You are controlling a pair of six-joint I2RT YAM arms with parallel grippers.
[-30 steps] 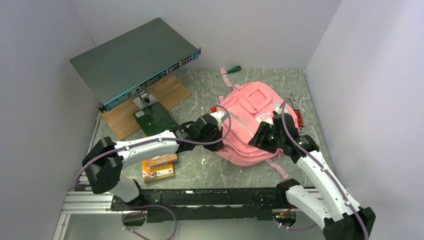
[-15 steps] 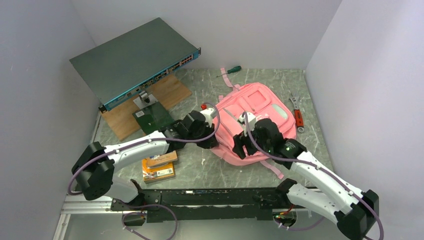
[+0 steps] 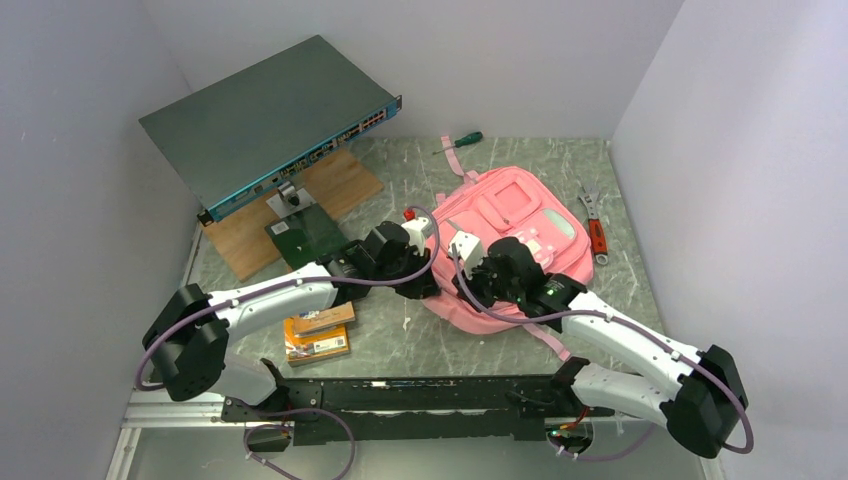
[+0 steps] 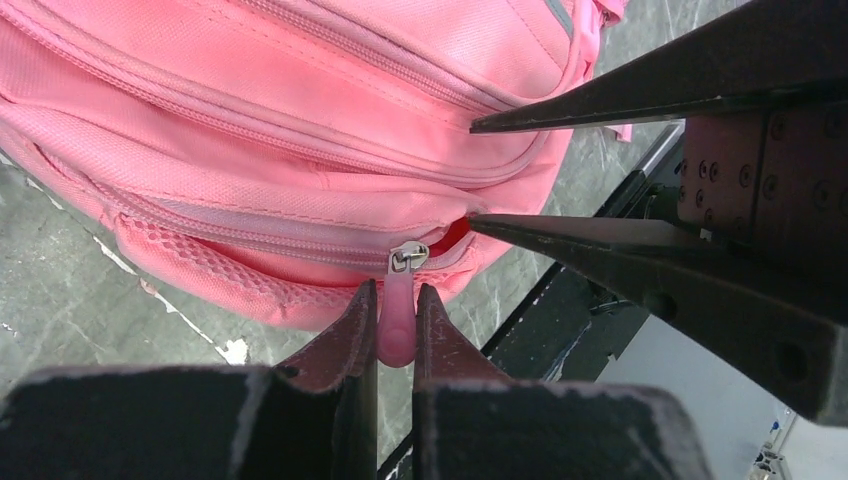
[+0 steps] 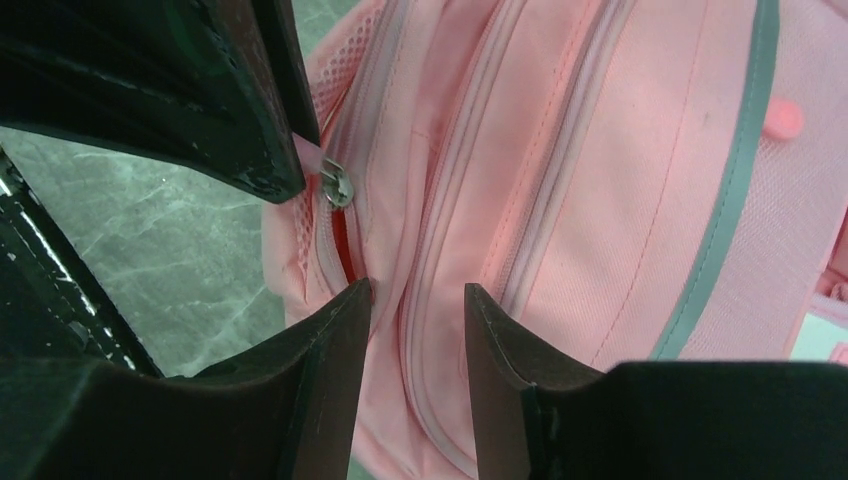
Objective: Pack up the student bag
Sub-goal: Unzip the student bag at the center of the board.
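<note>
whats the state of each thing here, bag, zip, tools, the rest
student bag: lying flat, front up
zip: slightly open, red showing inside
left tool: shut on zip pull
right tool: open, tips at zip gap
network switch: propped up, tilted
screwdriver: lying flat

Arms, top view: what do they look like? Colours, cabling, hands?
The left arm and right arm match: white link shells, bulky black joint housings, a purple cable looping outside each. The left hand and right hand are black, each with two flat tapering fingers. No legible markings.
</note>
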